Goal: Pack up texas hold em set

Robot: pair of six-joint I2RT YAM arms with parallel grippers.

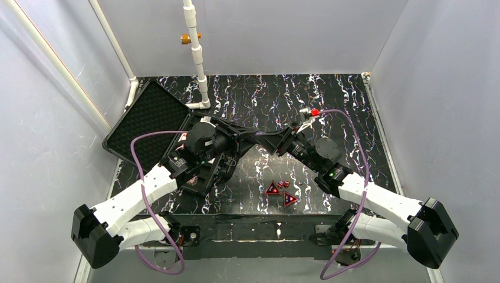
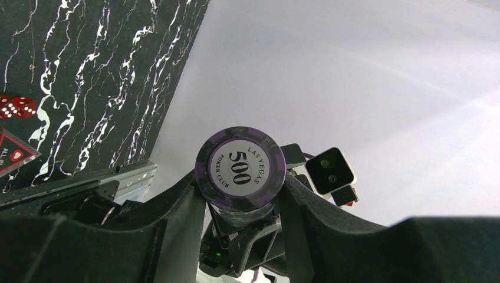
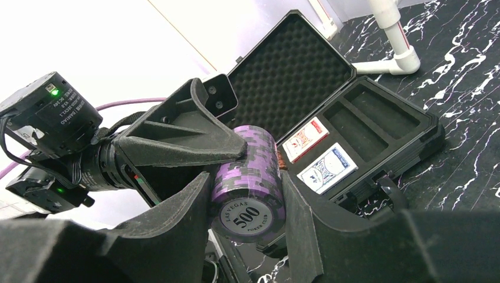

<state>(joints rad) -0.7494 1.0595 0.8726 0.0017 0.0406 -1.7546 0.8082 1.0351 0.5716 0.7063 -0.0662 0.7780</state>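
Mid-handover, I had left gripper (image 2: 240,197) and right gripper (image 3: 245,203) both clamped on the purple chip stack (image 3: 247,174); right probably needed to release before left carried it caseward, toward the case (image 3: 377,115).

Black white-veined surface (image 1: 330,106): open case (image 1: 147,115) rear left, white pipe (image 1: 197,59) beside it; red triangles (image 1: 289,199), dice (image 1: 282,184) front centre.
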